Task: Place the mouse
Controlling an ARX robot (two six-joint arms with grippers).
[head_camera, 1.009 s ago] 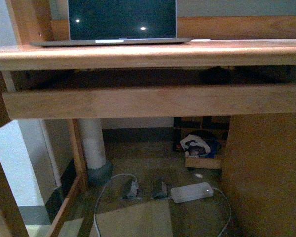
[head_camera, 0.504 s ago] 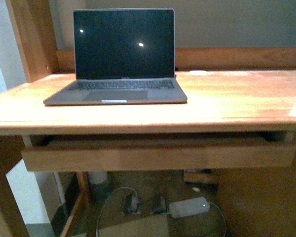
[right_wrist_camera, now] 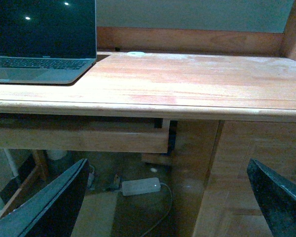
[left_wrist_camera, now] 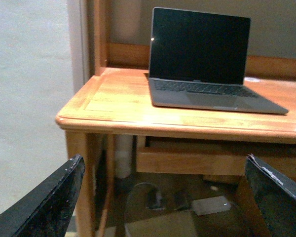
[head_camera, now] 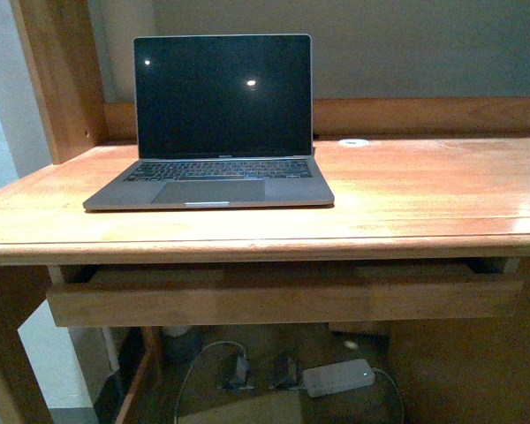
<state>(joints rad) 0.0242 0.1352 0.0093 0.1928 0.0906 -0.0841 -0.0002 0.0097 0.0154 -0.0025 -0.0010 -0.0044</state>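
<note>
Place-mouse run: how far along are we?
Done: nothing visible. The desk carries the open laptop, but no mouse shows in any view. In hand: nothing; left gripper and right gripper are open and empty, facing the desk's front edge. Left: locate, grasp and place the mouse.

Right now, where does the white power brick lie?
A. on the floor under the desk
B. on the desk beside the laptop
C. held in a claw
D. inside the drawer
A: the white power brick lies on the floor beneath the desk, not on top.
</note>
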